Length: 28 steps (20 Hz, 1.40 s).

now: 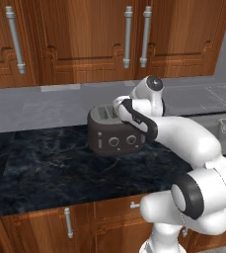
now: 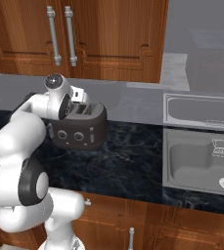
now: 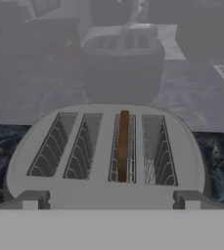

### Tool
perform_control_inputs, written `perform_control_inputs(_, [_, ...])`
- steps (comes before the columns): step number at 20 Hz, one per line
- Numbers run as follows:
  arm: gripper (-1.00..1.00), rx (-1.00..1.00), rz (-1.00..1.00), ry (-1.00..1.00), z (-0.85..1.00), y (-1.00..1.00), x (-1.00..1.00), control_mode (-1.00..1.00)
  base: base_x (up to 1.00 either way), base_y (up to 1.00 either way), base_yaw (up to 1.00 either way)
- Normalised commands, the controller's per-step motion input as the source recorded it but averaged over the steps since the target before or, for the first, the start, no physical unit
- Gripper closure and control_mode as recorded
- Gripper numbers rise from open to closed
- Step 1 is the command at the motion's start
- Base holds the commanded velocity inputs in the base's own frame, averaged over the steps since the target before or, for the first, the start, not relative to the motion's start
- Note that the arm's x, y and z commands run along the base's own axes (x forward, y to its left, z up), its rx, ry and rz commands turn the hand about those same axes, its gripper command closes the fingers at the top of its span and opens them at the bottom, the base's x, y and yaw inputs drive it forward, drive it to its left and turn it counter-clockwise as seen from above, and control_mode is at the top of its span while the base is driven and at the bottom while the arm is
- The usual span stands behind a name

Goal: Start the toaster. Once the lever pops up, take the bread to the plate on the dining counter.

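A black marbled counter runs under wooden wall cabinets, with a steel sink to the right. The toaster stands near the backsplash; the bread sits in the 3rd of its 4 slots. The gripper hovers just above, jaws wide apart, holding nothing. By my reading nothing is done: starting, waiting and carrying all remain.

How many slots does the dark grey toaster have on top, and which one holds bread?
4 slots run side by side across the squat dark grey toaster. In the hand view, the thin brown bread slice stands in the third from the left.
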Motion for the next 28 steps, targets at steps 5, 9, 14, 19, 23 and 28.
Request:
perform_control_inputs(5, [-1.00, 0.00, -0.03, 0.00, -0.18, 0.00, 0.07, -1.00, 0.00, 0.00, 0.00])
perform_control_inputs(9, [-1.00, 0.00, -0.05, 0.00, -0.31, 0.00, 0.00, -1.00, 0.00, 0.00, 0.00])
perform_control_inputs(14, [-1.00, 0.00, -0.05, 0.00, -0.25, 0.00, 0.00, -1.00, 0.00, 0.00, 0.00])
perform_control_inputs(19, [-1.00, 0.00, -0.02, 0.02, -0.01, -0.09, -0.02, -1.00, 0.00, 0.00, 0.00])
perform_control_inputs(23, [-1.00, 0.00, 0.00, 0.11, 0.00, -0.33, -0.15, -1.00, 0.00, 0.00, 0.00])
perform_control_inputs(28, [-1.00, 0.00, 0.00, 0.17, -0.01, -0.37, -0.33, -1.00, 0.00, 0.00, 0.00])
